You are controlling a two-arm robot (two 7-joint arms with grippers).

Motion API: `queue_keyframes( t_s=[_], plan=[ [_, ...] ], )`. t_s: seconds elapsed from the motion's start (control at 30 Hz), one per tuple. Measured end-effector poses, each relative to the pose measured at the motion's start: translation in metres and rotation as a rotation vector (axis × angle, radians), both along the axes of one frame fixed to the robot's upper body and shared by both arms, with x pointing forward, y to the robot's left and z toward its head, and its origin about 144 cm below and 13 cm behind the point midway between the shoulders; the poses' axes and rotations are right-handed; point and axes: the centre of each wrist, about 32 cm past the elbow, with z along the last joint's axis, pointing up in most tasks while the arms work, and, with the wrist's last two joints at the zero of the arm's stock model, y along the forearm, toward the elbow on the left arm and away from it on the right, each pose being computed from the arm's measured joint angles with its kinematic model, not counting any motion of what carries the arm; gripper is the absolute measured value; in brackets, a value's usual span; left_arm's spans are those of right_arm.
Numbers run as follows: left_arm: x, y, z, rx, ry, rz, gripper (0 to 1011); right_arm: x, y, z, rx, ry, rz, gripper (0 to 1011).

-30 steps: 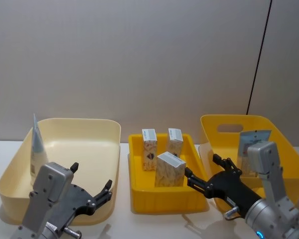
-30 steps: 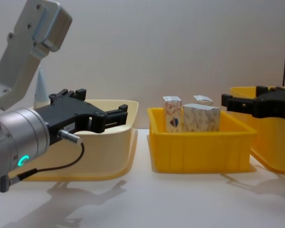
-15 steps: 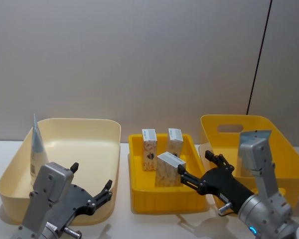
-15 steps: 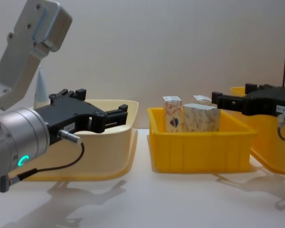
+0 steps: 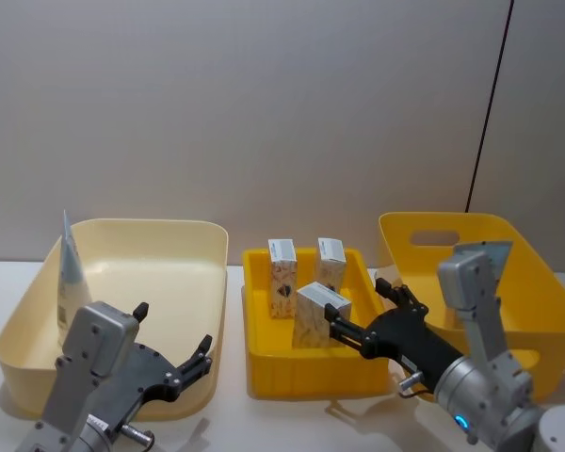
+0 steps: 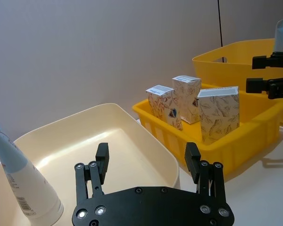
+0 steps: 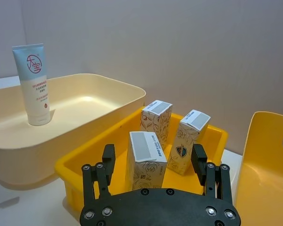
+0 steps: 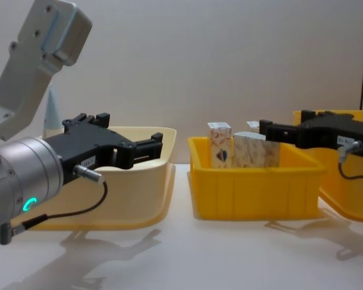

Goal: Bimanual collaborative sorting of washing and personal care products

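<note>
Step in hand, as I read it: approach for a pick. The right gripper [image 7: 153, 151] is spread wide and empty, level with the top of the nearest small marbled beige-white carton [image 5: 318, 318], coming in from the carton's 4 o'clock. The fingers are not yet touching it.

That carton stands at the 6 o'clock side of the shallow yellow plastic crate [image 5: 264, 377], with two more marbled cartons [image 5: 282, 278] at 12 o'clock. Its long axis is vertical and the white label end faces up.

Next move likely calls for straddling the carton squarely, closing on its side faces and lifting straight up so the neighbours stay clear.

The left gripper [image 6: 147, 153] hangs wide and empty over the 6 o'clock rim of the cream plastic bin [image 5: 151, 235]. A pale blue squeeze tube [image 5: 71, 278] stands at that bin's 9 o'clock wall, crimped end up. The deep yellow plastic bin [image 5: 537, 273] sits at the crate's 3 o'clock.
</note>
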Motion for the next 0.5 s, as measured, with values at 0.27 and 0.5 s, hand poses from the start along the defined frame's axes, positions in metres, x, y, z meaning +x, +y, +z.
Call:
queue_keyframes(
  t_s=[0.27,0.5],
  plan=[
    [0.000,0.000,0.000,0.000,0.000,0.000,1003,0.011,0.004,-0.002,0.002,0.023,-0.010,1001],
    [0.000,0.000,0.000,0.000,0.000,0.000,1003,0.021,0.007,-0.003,0.000,0.040,-0.009,1001]
  ],
)
